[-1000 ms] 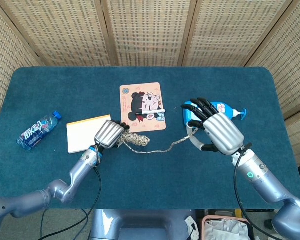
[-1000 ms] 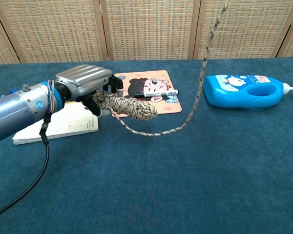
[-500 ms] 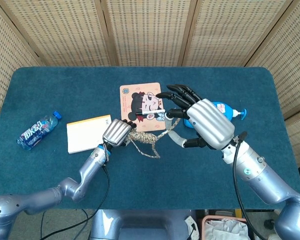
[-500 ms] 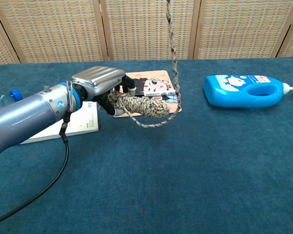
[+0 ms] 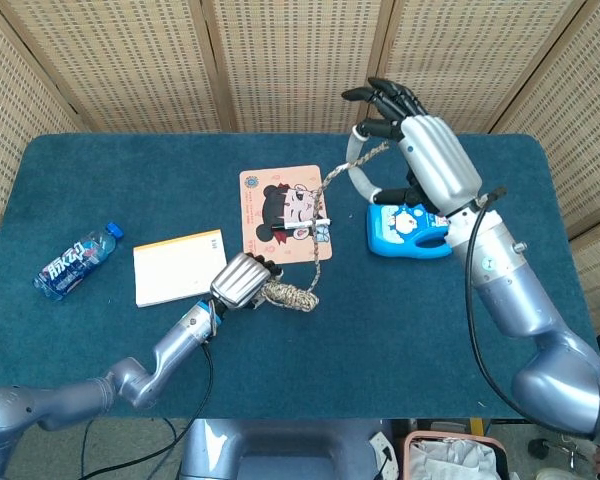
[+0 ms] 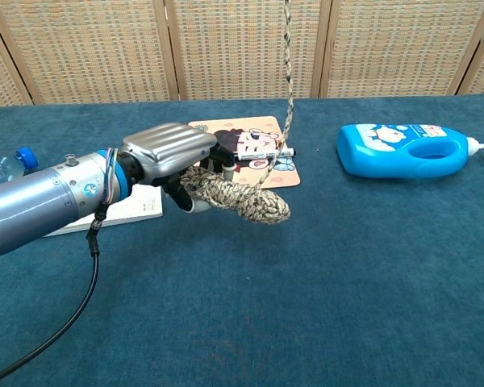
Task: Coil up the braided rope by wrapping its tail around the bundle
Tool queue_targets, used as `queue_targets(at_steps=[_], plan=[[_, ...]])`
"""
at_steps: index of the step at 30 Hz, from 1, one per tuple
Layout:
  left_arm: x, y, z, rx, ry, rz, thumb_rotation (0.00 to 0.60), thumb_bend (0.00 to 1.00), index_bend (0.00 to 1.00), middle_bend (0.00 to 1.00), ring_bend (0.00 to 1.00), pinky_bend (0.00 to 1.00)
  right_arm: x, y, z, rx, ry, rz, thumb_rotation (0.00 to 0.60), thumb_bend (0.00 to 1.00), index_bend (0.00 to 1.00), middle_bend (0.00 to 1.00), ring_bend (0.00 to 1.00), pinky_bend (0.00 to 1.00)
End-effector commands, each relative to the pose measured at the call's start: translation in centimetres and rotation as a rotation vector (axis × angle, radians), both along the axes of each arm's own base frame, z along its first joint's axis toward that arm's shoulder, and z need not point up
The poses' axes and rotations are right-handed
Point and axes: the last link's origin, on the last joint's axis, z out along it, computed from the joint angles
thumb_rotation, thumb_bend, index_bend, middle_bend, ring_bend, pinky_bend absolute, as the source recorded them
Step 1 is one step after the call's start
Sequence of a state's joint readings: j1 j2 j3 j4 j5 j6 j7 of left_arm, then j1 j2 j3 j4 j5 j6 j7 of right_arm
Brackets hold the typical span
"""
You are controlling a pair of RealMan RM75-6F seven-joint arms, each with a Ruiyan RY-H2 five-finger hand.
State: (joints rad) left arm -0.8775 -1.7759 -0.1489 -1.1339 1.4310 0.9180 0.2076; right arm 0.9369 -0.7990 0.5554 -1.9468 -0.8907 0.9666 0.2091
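Over blue table (image 5: 130, 190), left hand (image 5: 242, 281) grips bundle (image 5: 292, 296); right hand (image 5: 420, 150) fingers (image 5: 380, 98) pinch tail (image 5: 320, 215).

Blue-carpeted table (image 5: 130, 180) before woven wicker screen panels (image 5: 300, 60).

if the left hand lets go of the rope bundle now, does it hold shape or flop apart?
Probably holds shape. The rope bundle looks like soft braided loops, sagging past the left hand, with turns of rope wrapped around them. The tail runs in a slack curve up to the right hand, so it likely wouldn't drag or unspool the bundle. Seems light; unlikely to roll.
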Motion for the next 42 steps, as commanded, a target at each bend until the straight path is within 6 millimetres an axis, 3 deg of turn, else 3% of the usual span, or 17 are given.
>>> queue_targets(at_steps=[1,6,11,22,31,42], plan=[[0.1,-0.3,0.2,-0.035,0.015,-0.049,0.6,0.49,0.6,0.5,0.46,0.54,0.4,-2.2,0.6,-0.03,-0.055,-0.051,0.6,0.43,0.7,0.15,0.0,0.0],[0.5,-0.8,0.4,-0.087,-0.018,-0.094,0.6,0.49,0.61,0.5,0.46,0.54,0.0,-4.6,1.6,-0.038,-0.113,-0.156,0.6,0.43,0.7,0.15,0.0,0.0],[0.9,-1.1,1.2,-0.143,-0.121,-0.112,0.6,0.49,0.62,0.5,0.46,0.54,-2.5,-6.3,1.2,-0.006,-0.142,-0.254,0.6,0.43,0.7,0.15,0.0,0.0],[1.1,-0.9,4.5,-0.292,-0.359,-0.087,0.6,0.5,0.65,0.52,0.47,0.54,-11.3,-9.3,-1.0,0.077,-0.226,-0.462,0.6,0.43,0.7,0.16,0.0,0.0],[2.7,2.2,6.0,-0.323,-0.685,0.123,0.6,0.5,0.67,0.54,0.48,0.56,-16.0,-8.7,-4.4,0.177,-0.24,-0.54,0.6,0.43,0.7,0.16,0.0,0.0],[4.5,4.9,5.3,-0.147,-0.684,0.21,0.6,0.5,0.69,0.56,0.5,0.56,-19.2,-5.6,-7.6,0.216,-0.122,-0.517,0.6,0.43,0.7,0.16,0.0,0.0]])
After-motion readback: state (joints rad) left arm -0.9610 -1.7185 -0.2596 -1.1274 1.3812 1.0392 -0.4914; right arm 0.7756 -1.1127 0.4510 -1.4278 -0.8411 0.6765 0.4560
